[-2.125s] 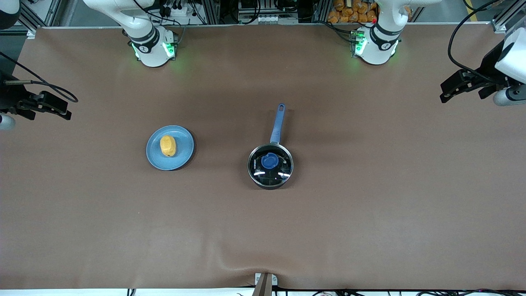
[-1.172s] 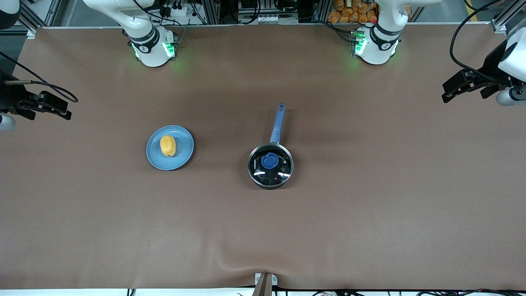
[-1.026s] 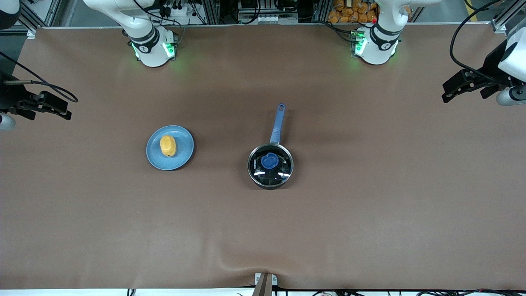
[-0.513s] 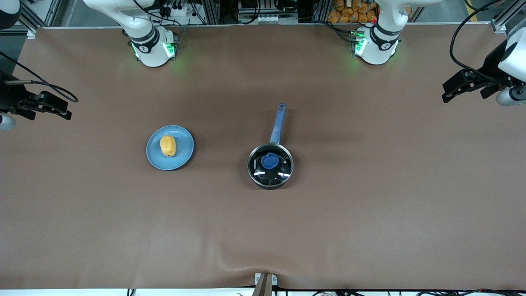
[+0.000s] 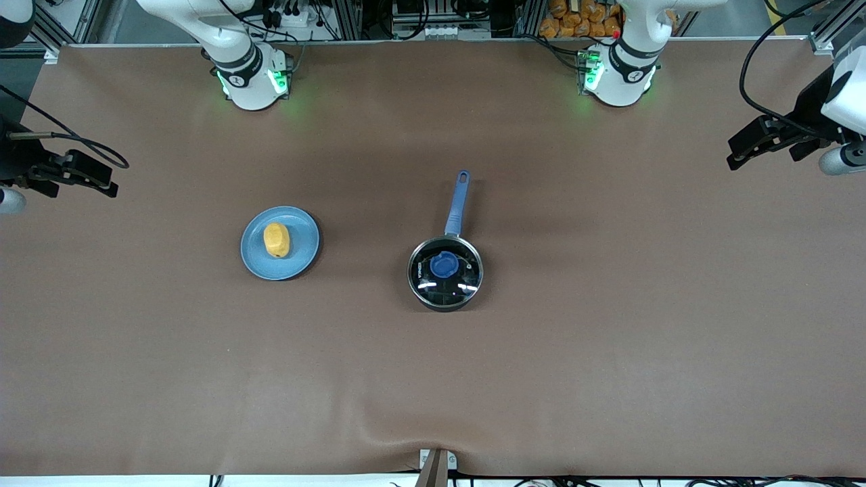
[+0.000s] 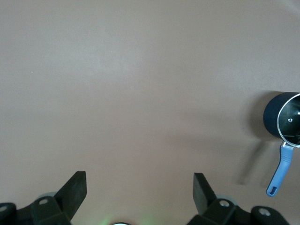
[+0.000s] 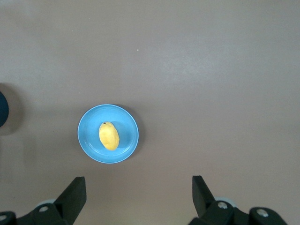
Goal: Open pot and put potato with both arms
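The black pot (image 5: 445, 287) stands mid-table with its glass lid (image 5: 460, 281) on, blue knob (image 5: 443, 264) on top and blue handle (image 5: 457, 203) pointing toward the robots' bases. The yellow-orange potato (image 5: 276, 239) lies on a light-blue plate (image 5: 301, 257) toward the right arm's end. My left gripper (image 5: 732, 159) hangs open and empty over bare cloth at the left arm's end; its wrist view (image 6: 139, 185) shows the pot (image 6: 272, 119) well off. My right gripper (image 5: 108, 188) hangs open and empty at the right arm's end; in its wrist view (image 7: 139, 187) the potato (image 7: 108, 136) is apart from the fingers.
A brown cloth (image 5: 609, 338) covers the whole table. Both arm bases (image 5: 254, 81) stand along the edge farthest from the front camera. A small metal clamp (image 5: 436, 463) sits at the edge nearest to that camera. A cable (image 5: 101, 149) loops by the right gripper.
The left arm's hand has drifted very slightly at its end of the table. The right arm, pot, lid and potato have not moved.
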Available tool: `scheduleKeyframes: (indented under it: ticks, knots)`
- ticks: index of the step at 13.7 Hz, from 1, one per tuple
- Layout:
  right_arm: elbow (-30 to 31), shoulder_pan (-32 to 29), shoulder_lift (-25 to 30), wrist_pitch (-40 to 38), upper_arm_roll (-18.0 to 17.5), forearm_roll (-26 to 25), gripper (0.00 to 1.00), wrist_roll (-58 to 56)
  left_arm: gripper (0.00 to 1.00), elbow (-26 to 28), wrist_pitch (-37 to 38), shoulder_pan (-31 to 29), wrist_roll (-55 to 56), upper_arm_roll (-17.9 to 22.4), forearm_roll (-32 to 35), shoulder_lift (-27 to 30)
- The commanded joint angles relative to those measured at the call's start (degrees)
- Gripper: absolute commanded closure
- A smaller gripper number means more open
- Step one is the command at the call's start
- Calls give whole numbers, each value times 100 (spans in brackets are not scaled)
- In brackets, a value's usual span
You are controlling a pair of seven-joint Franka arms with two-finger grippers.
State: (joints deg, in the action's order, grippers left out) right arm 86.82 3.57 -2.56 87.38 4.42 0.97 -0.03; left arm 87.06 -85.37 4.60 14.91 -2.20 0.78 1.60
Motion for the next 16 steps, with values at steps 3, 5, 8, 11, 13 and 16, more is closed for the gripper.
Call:
scheduleKeyframes:
  ticks: [3, 5, 8, 11, 13, 16]
  knots:
    - [107, -76, 116, 16, -64, 61, 0, 12, 0, -92, 65, 58, 161, -43, -209, -124]
    - [107, -76, 116, 16, -64, 61, 0, 12, 0, -101, 47, 84, 170, -61, -262, -291]
    - [203, -76, 133, 51, -64, 61, 0, 12, 0, -110, -58, 208, 293, -61, -271, -388]
    - [195, -76, 133, 51, -64, 61, 0, 12, 0, -110, -93, 331, 521, -70, -262, -458]
    - [195, -76, 133, 42, -64, 61, 0, 12, 0, -110, -242, 392, 600, -131, -245, -476]
    - [195, -76, 133, 42, -56, 61, 0, 12, 0, -101, -313, 445, 618, -149, -253, -599]
